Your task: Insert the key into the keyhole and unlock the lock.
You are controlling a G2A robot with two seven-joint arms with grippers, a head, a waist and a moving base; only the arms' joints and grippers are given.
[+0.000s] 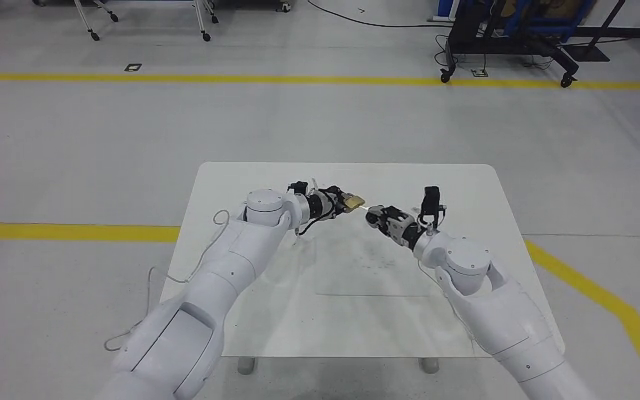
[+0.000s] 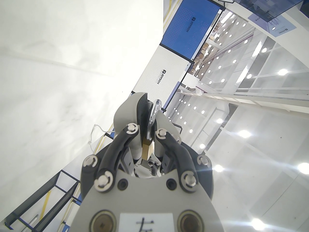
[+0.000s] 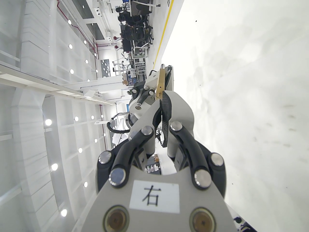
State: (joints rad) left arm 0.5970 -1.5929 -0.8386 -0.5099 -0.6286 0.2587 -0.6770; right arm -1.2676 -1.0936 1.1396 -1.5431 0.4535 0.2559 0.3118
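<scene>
Left edge: the white table (image 1: 250,330) ends well to the left of both grippers, with bare top between that edge and the left arm.
Left gripper (image 2: 148,107): over the far half of the table, near mid-width, pointing toward the other gripper; its fingers are clamped on the lock.
Lock (image 2: 146,149): the brass body sticks out from the left gripper's fingertips, and its silver metal part sits between the fingers.
Gap: in the top view the two grippers nearly meet tip to tip.
Right gripper (image 3: 165,97): its pads are pressed together and its tip is right at the brass end of the lock.
Key: hidden; I cannot tell whether it sits between the right pads.
Near half: bare table top under both forearms.
Right edge: bare top beyond the right arm.
Surroundings: grey floor on all sides, with a yellow line (image 1: 300,78) past the far edge.
</scene>
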